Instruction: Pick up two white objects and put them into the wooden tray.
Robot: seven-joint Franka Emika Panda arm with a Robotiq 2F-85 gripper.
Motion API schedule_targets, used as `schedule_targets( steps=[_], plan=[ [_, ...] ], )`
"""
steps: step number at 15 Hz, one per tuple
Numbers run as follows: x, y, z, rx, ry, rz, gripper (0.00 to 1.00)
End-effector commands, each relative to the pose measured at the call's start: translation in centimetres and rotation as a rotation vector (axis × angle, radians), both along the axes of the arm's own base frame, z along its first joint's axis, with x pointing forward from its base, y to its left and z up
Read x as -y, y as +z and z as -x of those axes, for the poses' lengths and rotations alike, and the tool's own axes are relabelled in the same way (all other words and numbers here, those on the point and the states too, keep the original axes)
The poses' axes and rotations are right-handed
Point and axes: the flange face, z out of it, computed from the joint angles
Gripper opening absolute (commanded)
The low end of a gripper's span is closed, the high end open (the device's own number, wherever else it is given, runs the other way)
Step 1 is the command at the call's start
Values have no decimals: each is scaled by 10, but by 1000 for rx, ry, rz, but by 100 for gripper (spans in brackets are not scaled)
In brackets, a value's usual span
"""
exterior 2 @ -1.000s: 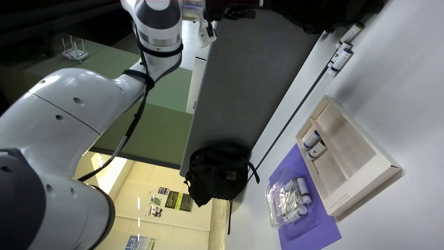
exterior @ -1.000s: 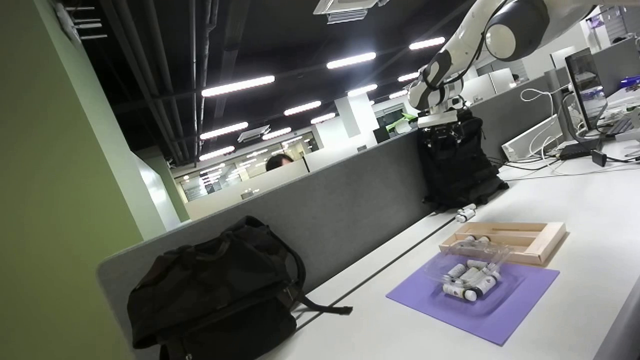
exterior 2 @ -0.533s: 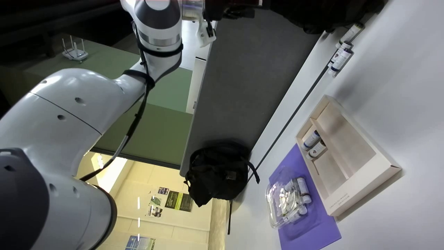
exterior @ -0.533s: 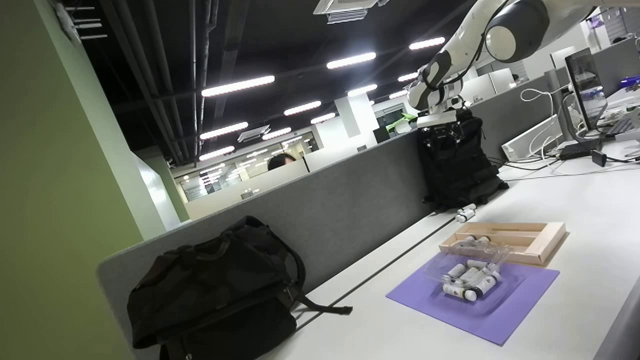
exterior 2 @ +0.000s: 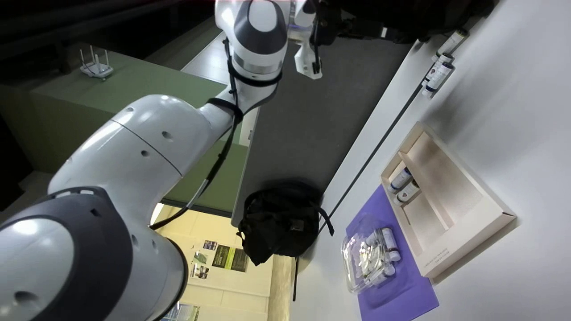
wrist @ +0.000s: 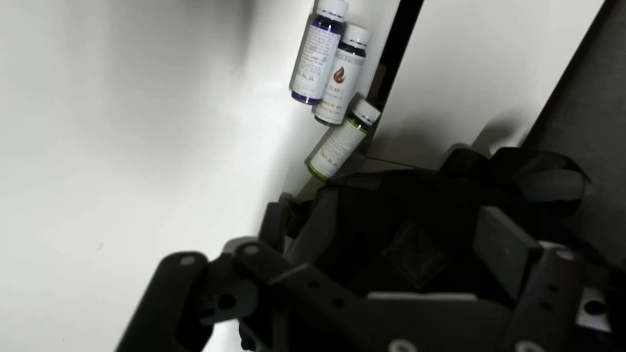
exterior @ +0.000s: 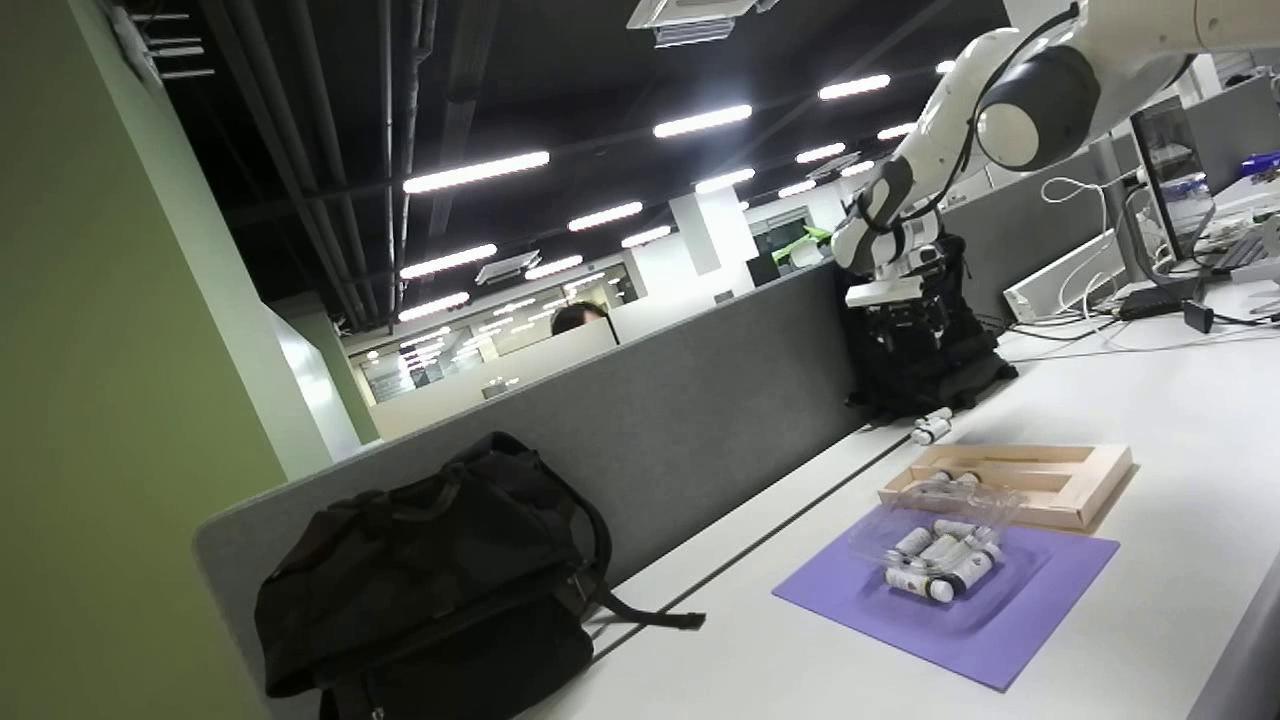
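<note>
Three small bottles with white labels and white caps lie on the desk beside a black backpack. In the wrist view they are a blue-banded bottle (wrist: 317, 58), a flame-logo bottle (wrist: 343, 83) and a green-banded bottle (wrist: 342, 144); they also show in an exterior view (exterior 2: 439, 78). The wooden tray (exterior 2: 473, 238) lies nearer the purple mat; two white bottles (exterior 2: 407, 192) lie in its narrow compartment. It also shows in an exterior view (exterior: 1095, 485). My gripper (wrist: 389, 237) is open and empty, above the backpack, with the three bottles ahead of its left finger.
A black backpack (exterior: 915, 370) stands under the gripper against the grey partition (exterior: 720, 400). A purple mat (exterior: 1040, 610) bears a clear plastic container (exterior 2: 352, 263) with several more white bottles. Another black bag (exterior: 430, 590) lies farther along the desk.
The arm has moved down and a little forward, toward the desk and the three bottles near the backpack. The bottles and the tray have not moved.
</note>
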Motion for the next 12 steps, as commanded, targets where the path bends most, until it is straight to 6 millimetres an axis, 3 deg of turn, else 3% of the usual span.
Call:
schedule_targets(
  steps=[1,5,12],
  plan=[
    [-2,-34,-7,-7,-71,13,100],
    [-12,-74,-8,-51,-64,35,100],
    [-31,-113,-11,-74,-40,13,100]
  ],
)
